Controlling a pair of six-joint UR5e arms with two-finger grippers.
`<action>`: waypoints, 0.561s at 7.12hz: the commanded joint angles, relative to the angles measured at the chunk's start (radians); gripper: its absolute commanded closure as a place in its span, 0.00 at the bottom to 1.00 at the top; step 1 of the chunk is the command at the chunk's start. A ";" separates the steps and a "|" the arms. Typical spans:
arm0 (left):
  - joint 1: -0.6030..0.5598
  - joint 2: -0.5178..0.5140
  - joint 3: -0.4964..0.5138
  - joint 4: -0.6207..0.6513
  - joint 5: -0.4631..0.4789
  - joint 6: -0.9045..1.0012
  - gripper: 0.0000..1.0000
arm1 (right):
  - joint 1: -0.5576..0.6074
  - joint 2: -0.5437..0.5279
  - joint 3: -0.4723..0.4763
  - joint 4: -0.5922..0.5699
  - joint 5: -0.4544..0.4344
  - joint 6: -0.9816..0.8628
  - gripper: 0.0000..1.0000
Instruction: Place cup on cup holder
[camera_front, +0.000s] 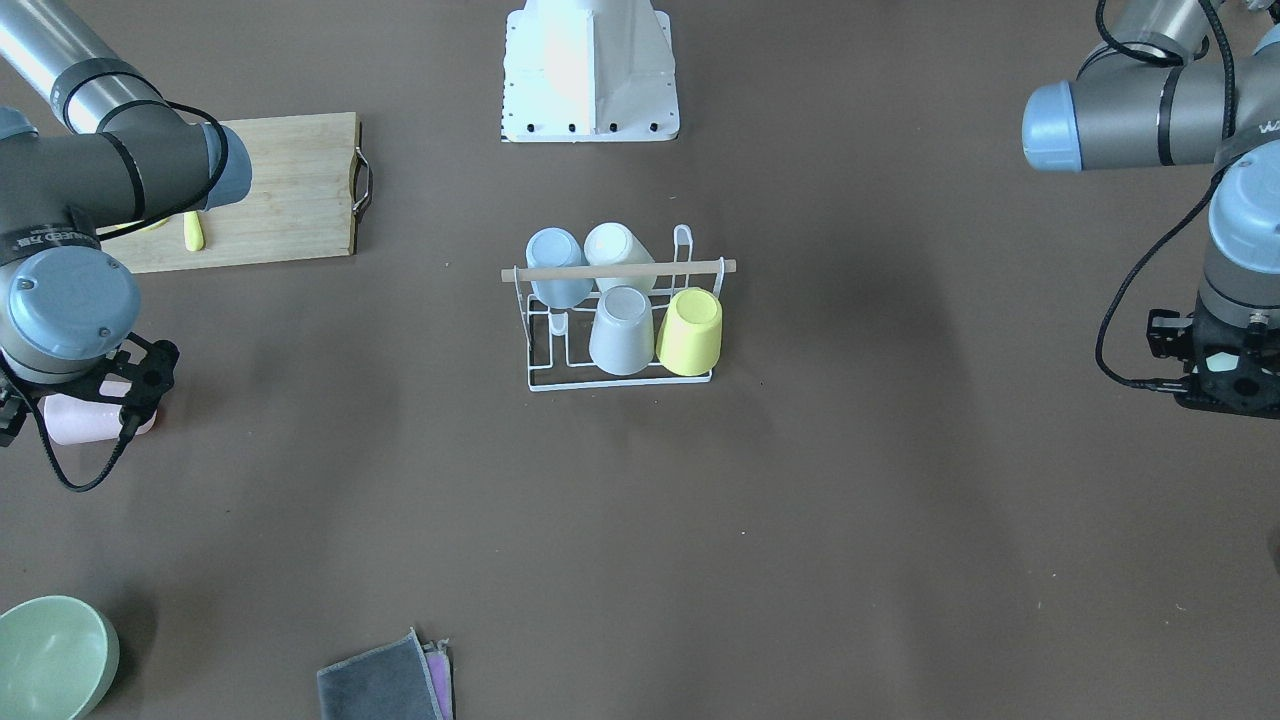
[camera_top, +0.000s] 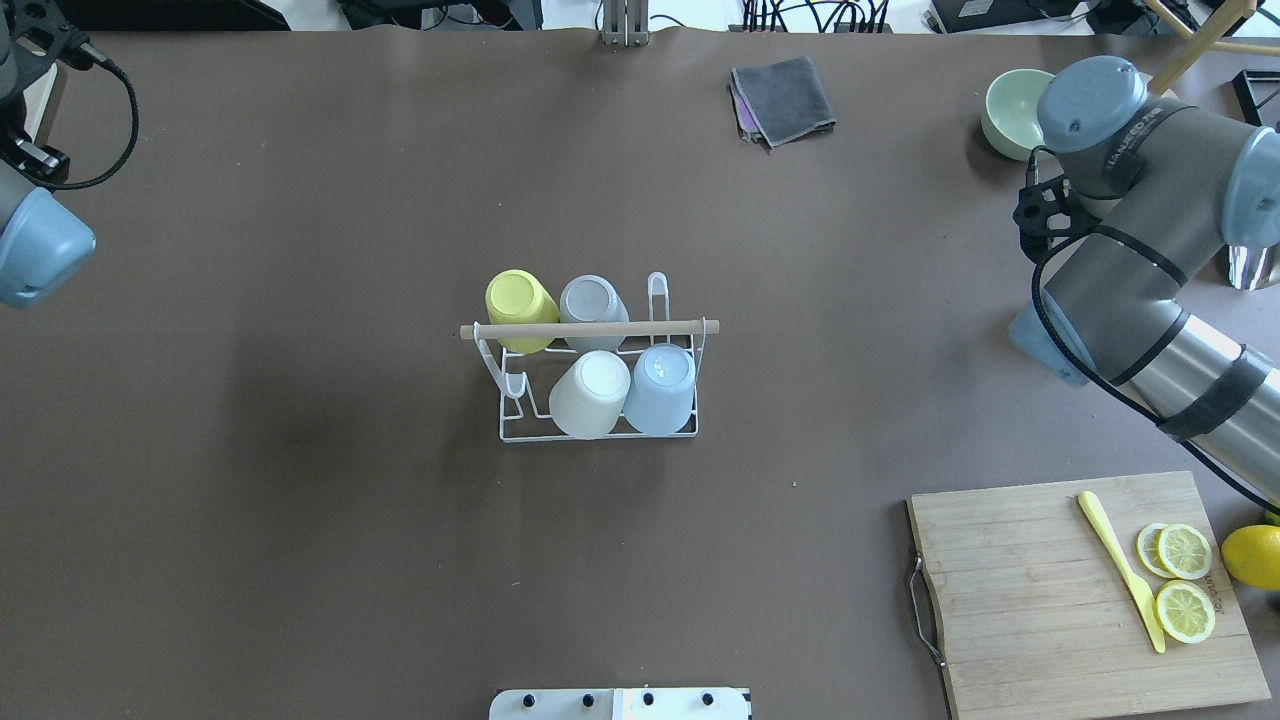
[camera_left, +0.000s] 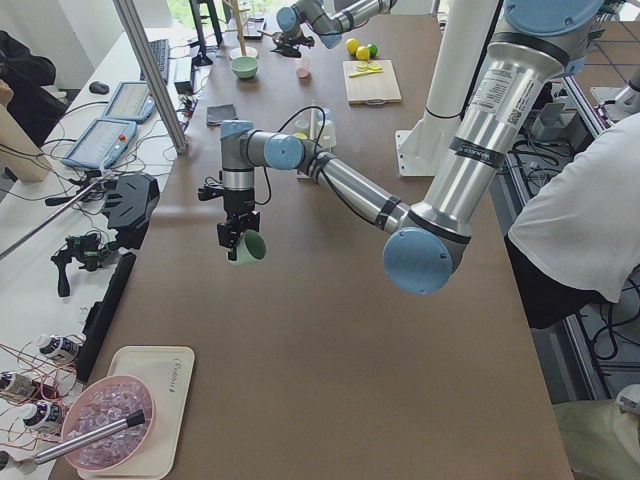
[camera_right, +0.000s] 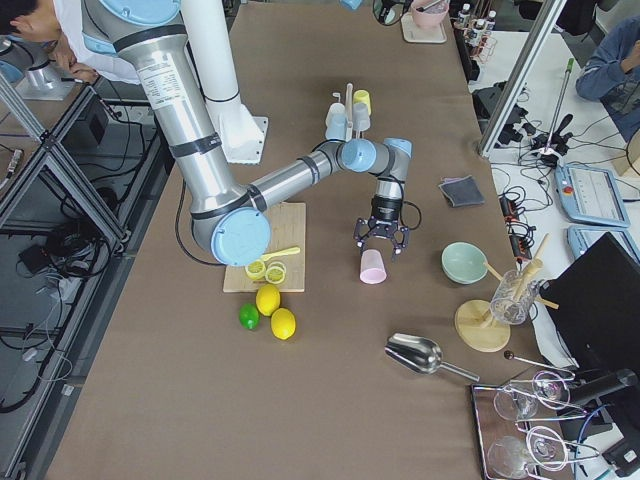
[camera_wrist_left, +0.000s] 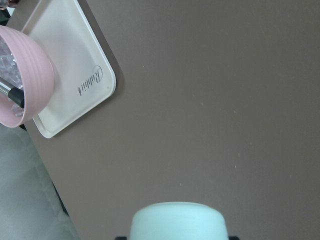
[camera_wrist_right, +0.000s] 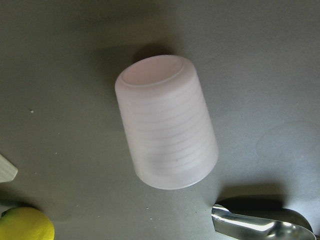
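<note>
The cup holder (camera_top: 600, 436) is a white wire rack with a wooden rod (camera_top: 590, 328), standing mid-table and carrying several upturned cups. A mint green cup (camera_left: 250, 248) hangs above the table's far left end with my left gripper (camera_left: 237, 240) shut on it; its base shows at the bottom of the left wrist view (camera_wrist_left: 177, 220). A pink cup (camera_wrist_right: 167, 135) lies on its side on the table, untouched, directly under my right gripper (camera_right: 381, 240). That gripper's fingers are hidden in the close views.
A cutting board (camera_top: 1040, 590) with lemon slices and a yellow knife sits by the right arm. A green bowl (camera_top: 1010, 110), a grey cloth (camera_top: 785, 98) and a metal scoop (camera_wrist_right: 260, 220) lie nearby. Below the left gripper is a white tray (camera_wrist_left: 65, 80) holding a pink bowl.
</note>
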 joint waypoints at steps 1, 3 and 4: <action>0.023 0.004 -0.003 -0.232 -0.005 -0.175 1.00 | 0.061 -0.015 0.004 0.085 0.110 -0.052 0.07; 0.033 0.007 -0.024 -0.419 -0.008 -0.247 1.00 | 0.106 -0.027 0.003 0.093 0.221 -0.078 0.02; 0.049 0.012 -0.032 -0.519 -0.008 -0.283 1.00 | 0.129 -0.027 -0.002 0.095 0.272 -0.095 0.02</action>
